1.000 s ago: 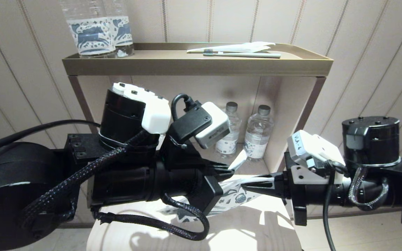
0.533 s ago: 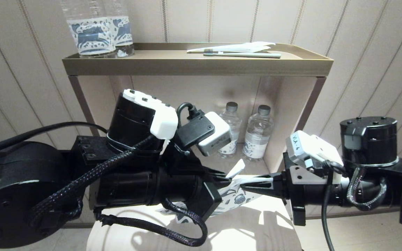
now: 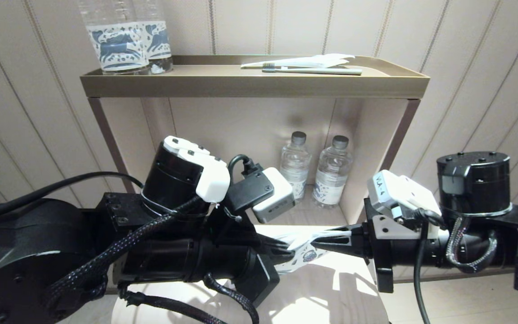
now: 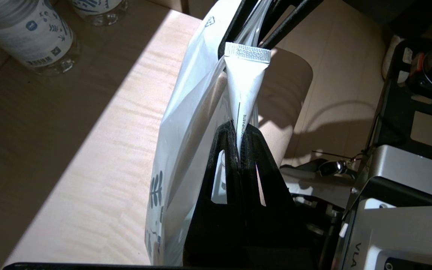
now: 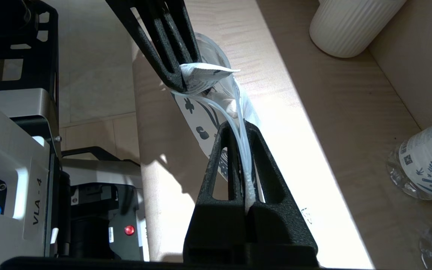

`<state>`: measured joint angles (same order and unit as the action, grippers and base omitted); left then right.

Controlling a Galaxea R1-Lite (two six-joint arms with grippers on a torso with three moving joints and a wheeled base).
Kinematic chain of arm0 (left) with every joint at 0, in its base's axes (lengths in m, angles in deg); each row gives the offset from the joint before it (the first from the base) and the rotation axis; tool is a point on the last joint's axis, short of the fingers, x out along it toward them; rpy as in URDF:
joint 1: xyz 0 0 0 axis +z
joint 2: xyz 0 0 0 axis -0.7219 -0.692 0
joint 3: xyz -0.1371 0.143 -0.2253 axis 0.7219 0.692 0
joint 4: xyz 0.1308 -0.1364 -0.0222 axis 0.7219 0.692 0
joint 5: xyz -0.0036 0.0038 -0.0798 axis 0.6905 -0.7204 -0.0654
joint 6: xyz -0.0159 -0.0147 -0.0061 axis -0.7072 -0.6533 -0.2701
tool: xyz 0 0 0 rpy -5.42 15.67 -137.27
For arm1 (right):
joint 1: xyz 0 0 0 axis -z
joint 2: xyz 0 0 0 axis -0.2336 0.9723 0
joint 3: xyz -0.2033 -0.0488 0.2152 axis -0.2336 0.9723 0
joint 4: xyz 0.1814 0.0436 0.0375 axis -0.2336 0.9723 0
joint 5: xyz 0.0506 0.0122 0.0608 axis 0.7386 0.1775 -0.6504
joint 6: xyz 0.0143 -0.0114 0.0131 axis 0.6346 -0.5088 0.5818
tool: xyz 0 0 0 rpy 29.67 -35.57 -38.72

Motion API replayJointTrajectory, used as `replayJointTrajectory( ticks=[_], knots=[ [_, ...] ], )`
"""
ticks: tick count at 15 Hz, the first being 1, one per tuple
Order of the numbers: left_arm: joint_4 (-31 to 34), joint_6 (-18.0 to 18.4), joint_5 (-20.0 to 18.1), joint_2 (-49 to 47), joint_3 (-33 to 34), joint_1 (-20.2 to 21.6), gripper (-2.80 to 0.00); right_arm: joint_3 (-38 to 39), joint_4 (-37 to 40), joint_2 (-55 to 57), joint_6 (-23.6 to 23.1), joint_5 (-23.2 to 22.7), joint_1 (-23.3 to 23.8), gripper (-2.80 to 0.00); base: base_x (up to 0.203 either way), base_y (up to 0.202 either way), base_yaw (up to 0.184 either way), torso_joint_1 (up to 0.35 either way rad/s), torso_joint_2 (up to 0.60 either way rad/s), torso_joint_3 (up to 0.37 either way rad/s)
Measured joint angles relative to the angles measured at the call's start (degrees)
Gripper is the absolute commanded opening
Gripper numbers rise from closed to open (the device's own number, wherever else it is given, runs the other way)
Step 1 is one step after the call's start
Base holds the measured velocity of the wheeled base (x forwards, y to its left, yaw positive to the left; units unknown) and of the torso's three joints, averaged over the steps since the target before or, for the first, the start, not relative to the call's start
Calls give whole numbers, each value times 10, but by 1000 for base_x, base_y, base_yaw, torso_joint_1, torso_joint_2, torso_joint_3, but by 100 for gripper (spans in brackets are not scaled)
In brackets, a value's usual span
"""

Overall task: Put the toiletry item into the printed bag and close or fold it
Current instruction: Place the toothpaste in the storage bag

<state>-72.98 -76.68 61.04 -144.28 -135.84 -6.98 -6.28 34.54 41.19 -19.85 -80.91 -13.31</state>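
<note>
My left gripper [image 4: 239, 125] is shut on a small white toothpaste tube [image 4: 246, 82]. The tube's crimped end [image 4: 248, 54] reaches the fingers [image 4: 276, 22] of the right gripper. The printed bag [image 4: 180, 131], white with blue-grey motifs, hangs beside the tube. My right gripper [image 5: 240, 127] is shut on the bag's upper edge. In the head view the two grippers meet tip to tip, left gripper [image 3: 288, 247] and right gripper [image 3: 319, 240], with the bag [image 3: 301, 260] drooping between them. Whether the tube's end is inside the bag's mouth is hidden.
Two small water bottles [image 3: 333, 166] stand at the back of the lower shelf. On the top tray [image 3: 250, 85] lie a toothbrush [image 3: 317, 70] and a plain white wrapper, with two larger bottles [image 3: 124, 40] at its left. A white ribbed cup [image 5: 351, 26] stands on the shelf.
The left arm has moved down and toward the right gripper. The tube, which stuck up above the grippers, has dropped level with the bag's held edge.
</note>
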Motion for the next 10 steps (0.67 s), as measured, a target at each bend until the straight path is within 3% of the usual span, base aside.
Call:
replayJointTrajectory(
  ticks=[3, 7, 10],
  knots=[
    [-3, -1, -1, 9, 19, 0, -280, 0, 0, 1, 0, 0, -1, -280, 0, 0, 0, 0, 0, 0],
    [-78, -2, -1, 8, 46, 18, -280, -1, 0, 2, -1, 0, -5, -280, 0, 0, 0, 0, 0, 0],
    [-85, -2, -8, -2, 50, 39, -280, -1, 0, 0, -1, 0, -6, -280, 0, 0, 0, 0, 0, 0]
  ],
)
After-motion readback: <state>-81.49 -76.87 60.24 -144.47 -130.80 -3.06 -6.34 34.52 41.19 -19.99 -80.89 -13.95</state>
